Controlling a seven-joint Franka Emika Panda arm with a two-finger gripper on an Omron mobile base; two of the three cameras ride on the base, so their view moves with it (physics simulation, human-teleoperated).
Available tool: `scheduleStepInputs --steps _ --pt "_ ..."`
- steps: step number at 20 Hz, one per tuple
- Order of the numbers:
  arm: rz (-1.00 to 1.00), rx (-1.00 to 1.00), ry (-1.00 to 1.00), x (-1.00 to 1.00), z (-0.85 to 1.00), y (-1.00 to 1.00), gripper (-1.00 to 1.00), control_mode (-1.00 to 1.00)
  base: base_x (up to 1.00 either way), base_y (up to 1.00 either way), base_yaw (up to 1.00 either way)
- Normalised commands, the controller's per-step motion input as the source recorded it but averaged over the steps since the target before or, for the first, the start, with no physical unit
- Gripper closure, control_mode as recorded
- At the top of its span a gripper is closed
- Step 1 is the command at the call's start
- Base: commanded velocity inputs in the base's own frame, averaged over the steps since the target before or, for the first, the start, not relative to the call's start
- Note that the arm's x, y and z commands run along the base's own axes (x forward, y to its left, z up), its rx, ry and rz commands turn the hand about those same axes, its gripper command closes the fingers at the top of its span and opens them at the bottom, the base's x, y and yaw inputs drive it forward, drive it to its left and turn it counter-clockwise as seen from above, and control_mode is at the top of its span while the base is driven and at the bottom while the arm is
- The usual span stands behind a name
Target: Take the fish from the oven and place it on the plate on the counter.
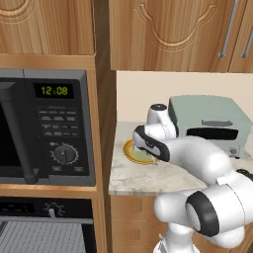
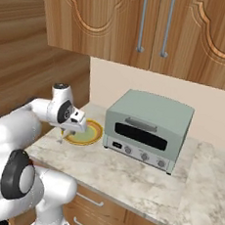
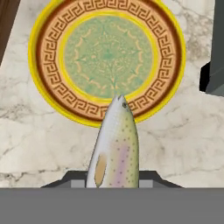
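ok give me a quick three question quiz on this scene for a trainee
1. True or false: the fish already lies flat on the plate.
2. What is the gripper shut on?
3. Which appliance stands beside the plate on the counter: A) toaster oven, B) kettle, C) blender?

Key: 1 false, the gripper holds it over the plate's near rim; 2 the fish; 3 A.
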Motion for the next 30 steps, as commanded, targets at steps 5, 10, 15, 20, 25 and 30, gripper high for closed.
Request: scheduleStepInputs --steps 5,10,15,20,25,30 --pt "0.15 0.00 0.08 0.78 -0.16 0.00 1.00 -1.00 0.00 0.00 0.00" --pt "0.08 0.00 0.03 0.10 0.00 0.00 1.00 -1.00 0.00 0.00 0.00" --pt "0.04 0.00 0.11 0.23 -0.15 0.00 1.00 -1.00 0.00 0.00 0.00" --pt "0.00 0.00 0.07 0.06 -0.56 0.00 1.00 -1.00 0.00 0.00 0.00" --pt "0.00 0.00 0.01 0.18 -0.21 0.00 1.00 -1.00 0.00 0.00 0.00" --pt "0.00 0.00 0.00 0.44 -0.04 0.00 1.00 -1.00 0.00 0.00 0.00"
